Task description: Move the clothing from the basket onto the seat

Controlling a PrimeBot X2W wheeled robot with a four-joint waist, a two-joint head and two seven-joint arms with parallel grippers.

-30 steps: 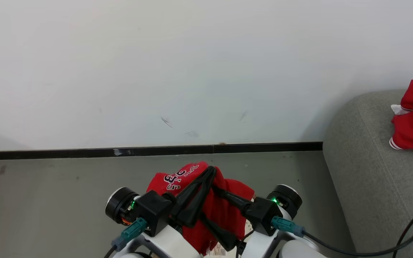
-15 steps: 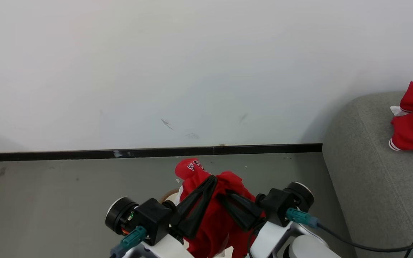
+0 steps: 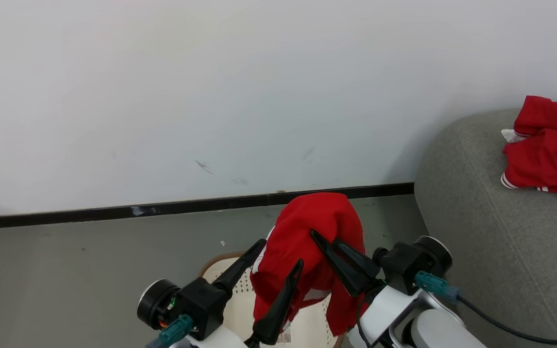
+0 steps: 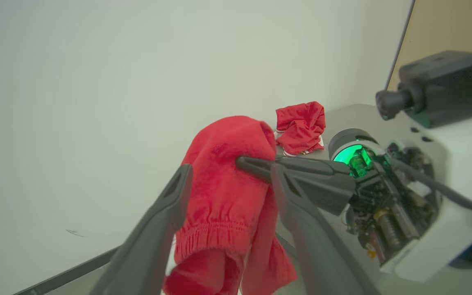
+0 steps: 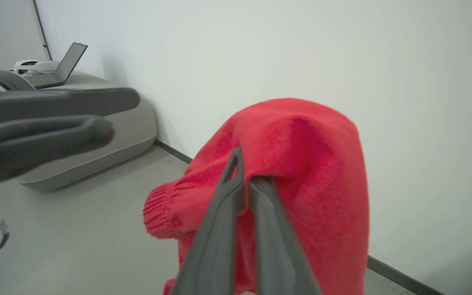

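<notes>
**Surroundings.** In the head view, a white wall (image 3: 211, 96) takes the 12 o'clock half. A black skirting strip (image 3: 162, 209) runs along its base, above a grey floor (image 3: 65, 270). A grey-green upholstered sofa (image 3: 472, 232) stands at 3 o'clock, and a crumpled second red garment (image 3: 544, 145) with white-striped cuffs lies on it at 2 o'clock. A cream-white perforated plastic basket (image 3: 238, 309) sits on the floor at 6 o'clock, below both grippers. In the right wrist view, an open laptop (image 5: 62, 65) rests on pale grey rounded furniture (image 5: 109, 131) at 10 o'clock. The floor between the held item and the sofa is bare.

**Arm pose.** The right gripper (image 3: 324, 237) reaches in from 5 o'clock. Its fingers are pressed together on a bright red soft fabric garment (image 3: 317, 222), which hangs above the basket. The left gripper (image 3: 281, 251) reaches in from 7 o'clock with its fingers spread wide to either side of the hanging fabric. It grips nothing. The left wrist view shows the ribbed hem of the garment (image 4: 219, 192) between those spread fingers.

**Limits of view.**
- The garment and the arms cover most of the basket.
- The frame edge at 3 o'clock cuts off the sofa.
- The left gripper (image 5: 55, 110) appears blurred in the right wrist view.
</notes>
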